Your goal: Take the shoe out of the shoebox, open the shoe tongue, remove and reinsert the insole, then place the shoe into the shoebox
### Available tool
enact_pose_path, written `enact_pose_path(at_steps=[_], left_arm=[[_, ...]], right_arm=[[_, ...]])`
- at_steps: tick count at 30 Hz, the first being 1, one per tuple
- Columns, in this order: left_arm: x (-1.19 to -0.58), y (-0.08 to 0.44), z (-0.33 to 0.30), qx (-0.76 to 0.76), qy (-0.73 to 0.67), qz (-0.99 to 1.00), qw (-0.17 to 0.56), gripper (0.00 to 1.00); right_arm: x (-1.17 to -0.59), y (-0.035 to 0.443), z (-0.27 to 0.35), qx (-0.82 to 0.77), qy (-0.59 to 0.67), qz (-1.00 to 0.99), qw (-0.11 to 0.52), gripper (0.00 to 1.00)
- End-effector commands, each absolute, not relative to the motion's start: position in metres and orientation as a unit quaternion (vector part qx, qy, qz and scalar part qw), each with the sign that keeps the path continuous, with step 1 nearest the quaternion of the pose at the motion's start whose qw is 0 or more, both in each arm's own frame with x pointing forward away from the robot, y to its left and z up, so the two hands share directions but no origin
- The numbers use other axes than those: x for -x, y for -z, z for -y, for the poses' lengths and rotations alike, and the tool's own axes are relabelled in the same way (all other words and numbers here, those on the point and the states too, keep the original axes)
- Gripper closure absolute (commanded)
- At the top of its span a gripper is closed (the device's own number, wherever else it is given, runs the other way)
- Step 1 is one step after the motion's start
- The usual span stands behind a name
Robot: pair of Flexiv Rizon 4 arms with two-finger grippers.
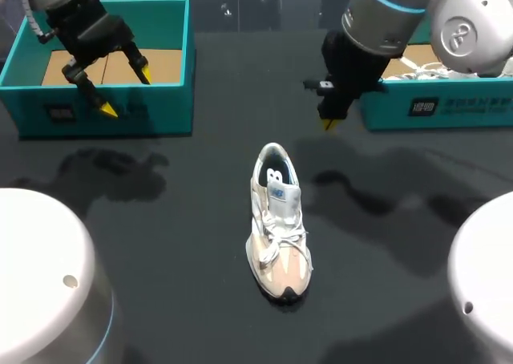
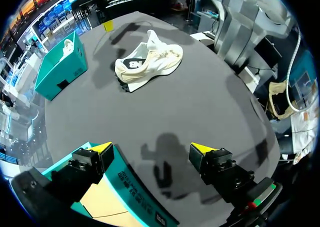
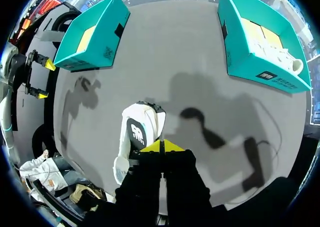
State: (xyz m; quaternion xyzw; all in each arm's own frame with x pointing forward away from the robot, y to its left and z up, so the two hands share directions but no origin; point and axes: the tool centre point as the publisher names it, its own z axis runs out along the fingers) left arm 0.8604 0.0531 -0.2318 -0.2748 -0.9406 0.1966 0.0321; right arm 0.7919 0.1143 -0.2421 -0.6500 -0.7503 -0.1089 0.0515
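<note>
Lone shoe [image 1: 278, 224] upright on the counter [image 1: 160, 260].
Left jaws gape wide, empty, over the left box [image 1: 144, 111]; right jaws pressed together, empty, beside the right box [image 1: 457, 111].

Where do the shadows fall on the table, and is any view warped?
Head view: soft arm shadows lie on the dark table either side of the shoe. Left wrist view: fisheye curves the table edge; a shadow lies between the open fingers of the left gripper. Right wrist view: a long arm shadow runs beside the shoe.

white-and-beige shoe [image 1: 279, 236] (small blue accents), teal shoebox [image 1: 160, 111], dark grey table [image 1: 184, 260].
</note>
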Motion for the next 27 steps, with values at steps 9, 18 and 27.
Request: enact_pose_path(at_steps=[9,18,27], left_arm=[[-0.860,0.232,-0.054,0.275,-0.196,0.941,0.031,0.00],[-0.860,0.232,-0.054,0.275,-0.196,0.941,0.031,0.00],[-0.860,0.232,-0.054,0.275,-0.196,0.941,0.031,0.00]], right_arm=[[-0.789,0.249,-0.154,0.676,0.027,0.729,-0.108,1.00],[-0.789,0.269,-0.160,0.670,0.032,0.732,-0.117,1.00],[-0.779,0.294,-0.169,0.659,0.051,0.734,-0.153,1.00]])
